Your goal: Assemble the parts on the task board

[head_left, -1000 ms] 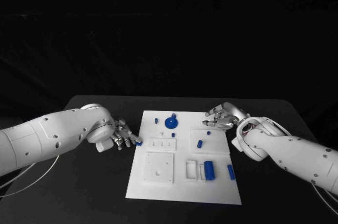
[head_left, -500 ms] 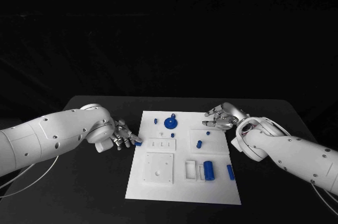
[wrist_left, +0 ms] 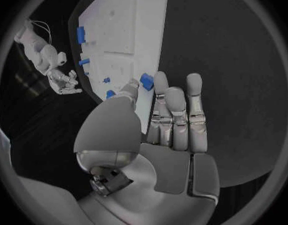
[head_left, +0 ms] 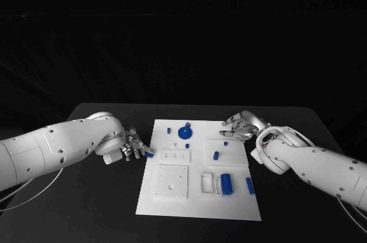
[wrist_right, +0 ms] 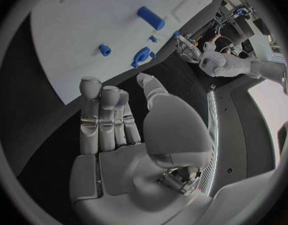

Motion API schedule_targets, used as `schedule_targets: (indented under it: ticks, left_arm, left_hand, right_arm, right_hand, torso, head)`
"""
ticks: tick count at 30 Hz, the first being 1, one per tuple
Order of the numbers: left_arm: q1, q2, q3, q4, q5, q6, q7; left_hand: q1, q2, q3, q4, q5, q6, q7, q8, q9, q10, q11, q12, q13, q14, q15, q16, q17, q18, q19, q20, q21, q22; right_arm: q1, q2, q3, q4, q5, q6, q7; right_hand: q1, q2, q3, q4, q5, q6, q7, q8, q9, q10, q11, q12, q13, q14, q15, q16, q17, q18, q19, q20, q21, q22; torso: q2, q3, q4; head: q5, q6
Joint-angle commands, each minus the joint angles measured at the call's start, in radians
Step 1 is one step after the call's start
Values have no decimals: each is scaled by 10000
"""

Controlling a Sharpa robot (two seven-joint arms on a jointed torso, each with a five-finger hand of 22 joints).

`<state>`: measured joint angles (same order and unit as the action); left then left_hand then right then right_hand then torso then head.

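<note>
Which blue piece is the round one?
The blue disc near the task board's far edge. It is wide and round; the other blue pieces are cylinders or small parts.

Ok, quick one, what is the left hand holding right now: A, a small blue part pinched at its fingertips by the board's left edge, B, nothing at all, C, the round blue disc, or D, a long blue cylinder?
A: the left hand pinches a small blue part at its fingertips, right at the left edge of the task board.
</note>
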<state>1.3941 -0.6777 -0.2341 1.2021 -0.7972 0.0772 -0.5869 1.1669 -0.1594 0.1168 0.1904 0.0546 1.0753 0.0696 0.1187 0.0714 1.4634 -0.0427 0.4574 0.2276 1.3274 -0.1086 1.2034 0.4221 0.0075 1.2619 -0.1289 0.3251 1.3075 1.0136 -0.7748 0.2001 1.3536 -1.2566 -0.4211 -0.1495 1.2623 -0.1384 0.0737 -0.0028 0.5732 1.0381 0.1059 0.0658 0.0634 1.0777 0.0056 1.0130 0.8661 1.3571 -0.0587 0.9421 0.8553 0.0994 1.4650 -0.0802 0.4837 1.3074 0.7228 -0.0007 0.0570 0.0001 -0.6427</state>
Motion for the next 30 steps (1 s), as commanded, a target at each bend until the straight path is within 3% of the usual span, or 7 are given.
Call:
schedule_targets:
  ticks: [1,10,14,19,30]
  left_arm:
    - [-63,39,-53,43,-756,-138,-374]
    - [-67,169,-57,191,-804,-98,-447]
    - [-79,217,-59,211,-784,-90,-464]
    - [-132,277,-60,231,-788,-27,-514]
    - [-241,322,-62,307,-1097,288,-720]
  left_hand:
    - [-3,-119,5,63,-65,-96,-20,-64,-38,484,-6,35,-19,64,22,-62,11,-10,75,4,-39,178]
    - [149,-390,249,435,-63,-883,168,-226,-68,476,58,11,-93,53,74,-121,55,21,73,48,-68,184]
    - [257,-385,318,501,-63,-1021,200,-218,-59,475,61,1,-102,51,84,-127,66,31,78,58,-69,186]
    - [444,-142,359,386,-64,-1018,194,-137,-58,479,50,19,-100,65,78,-116,89,38,86,58,-65,189]
    - [800,567,98,-482,-59,-972,202,-60,-65,475,34,45,-94,56,73,-99,150,39,77,58,-35,193]
  right_arm:
    - [-14,2,4,5,-9,54,84]
    - [-24,9,4,15,-7,49,85]
    - [-25,10,4,19,-6,50,85]
    - [-26,11,4,23,-6,47,85]
    - [-28,6,4,30,-5,43,83]
  right_hand:
    - [-134,-3,65,-3,54,-12,27,-38,-11,22,7,-2,11,62,-32,-52,-7,140,428,0,54,544]
    - [-134,-3,65,-3,54,-12,27,-38,-11,22,7,-2,11,62,-32,-52,-7,140,428,0,54,544]
    - [-134,-3,65,-3,54,-12,27,-38,-11,22,7,-2,11,62,-32,-52,-7,140,428,0,54,544]
    - [-123,5,63,2,52,-32,31,-38,-11,28,8,-6,6,68,-33,-61,-8,141,430,0,53,542]
    - [-123,5,63,2,52,-32,31,-38,-11,28,8,-6,6,68,-33,-61,-8,141,430,0,53,542]
  torso:
    - [1,4,-1]
    - [2,14,-12]
    - [5,14,-8]
    - [2,7,-7]
    - [-2,3,-3]
  head:
    - [1,-7]
    - [1,-15]
    - [-8,-30]
    - [-34,-40]
    - [-42,-61]
